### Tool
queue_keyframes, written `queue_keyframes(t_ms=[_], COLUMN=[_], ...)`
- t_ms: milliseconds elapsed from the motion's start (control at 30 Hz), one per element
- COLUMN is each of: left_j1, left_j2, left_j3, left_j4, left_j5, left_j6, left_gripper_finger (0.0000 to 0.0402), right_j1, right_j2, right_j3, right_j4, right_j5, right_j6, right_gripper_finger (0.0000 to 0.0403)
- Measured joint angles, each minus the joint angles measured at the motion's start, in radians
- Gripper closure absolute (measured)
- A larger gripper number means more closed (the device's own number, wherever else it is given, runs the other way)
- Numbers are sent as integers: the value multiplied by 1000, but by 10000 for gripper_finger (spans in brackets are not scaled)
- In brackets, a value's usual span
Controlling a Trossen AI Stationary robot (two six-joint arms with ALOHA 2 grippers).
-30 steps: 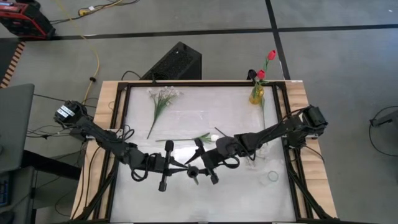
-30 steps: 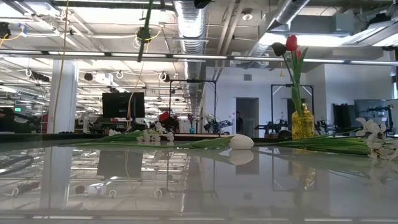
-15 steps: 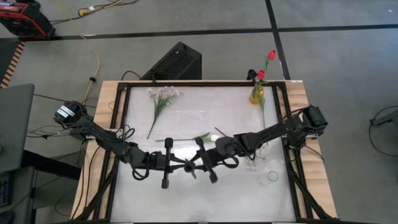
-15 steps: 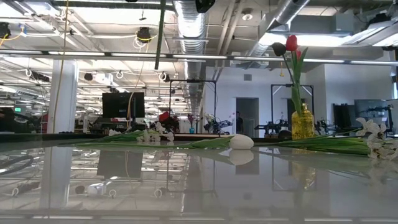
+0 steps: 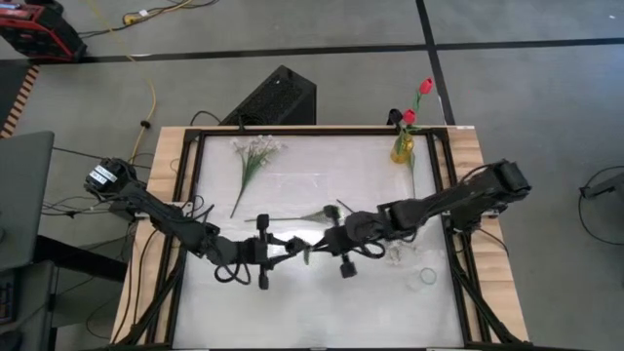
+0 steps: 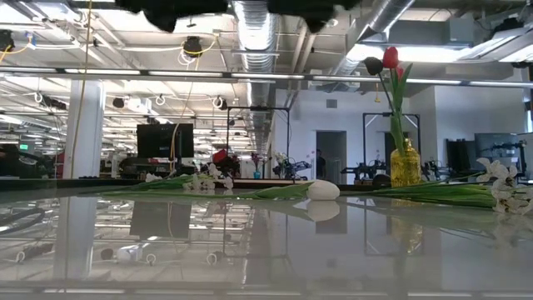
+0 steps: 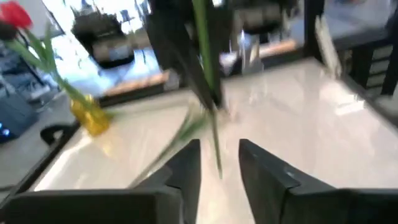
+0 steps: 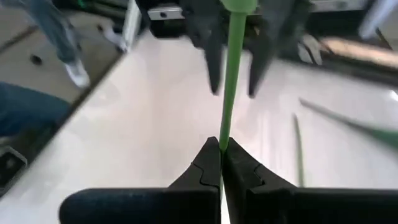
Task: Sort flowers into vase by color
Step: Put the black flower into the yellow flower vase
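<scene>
A: How will the thin green-stemmed artificial flower (image 8: 231,68) handle?

B: Light and whippy, I judge; the stem is a slim, smooth rod that may slide or twist between hard fingers, so the hold belongs on the bare stem clear of leaves and head; its head I cannot make out.

A: Where is it now?

B: Lifted off the white glossy desk (image 5: 322,180), between the two arms near the desk's middle; the right pincer (image 8: 221,163) is pressed tight on the stem; the left pincer (image 7: 219,163) faces it with fingers spread apart, the stem hanging in the gap and untouched.

A: And the rest?

B: Red tulips stand in the yellow glass vase (image 5: 402,148) at two o'clock; a sprig of tiny white blossoms (image 5: 252,161) lies at eleven o'clock; a small clear glass jar (image 5: 428,277) sits at five o'clock.

A: What differs from a second ago?

B: The right arm has drawn back toward three o'clock, so the pincers, then nearly meeting, now stand a little apart; in the low view the hanging stem is gone and dark arm parts show at twelve o'clock.
</scene>
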Motion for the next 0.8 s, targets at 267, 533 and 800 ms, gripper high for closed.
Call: queue_keyframes(t_ms=[267,533,800], left_j1=[-5,-11,-11], left_j2=[0,0,0], left_j3=[-56,-317,-402], left_j4=[-111,346,441], left_j5=[66,61,52], left_j6=[-102,-156,-148], left_gripper_finger=[268,285,299], right_j1=[29,29,-6], right_j2=[-347,-690,-851], right_j3=[-325,-495,-496], right_j4=[-14,-103,-345], right_j5=[285,431,548], right_j6=[186,354,496], right_gripper_finger=[377,376,376])
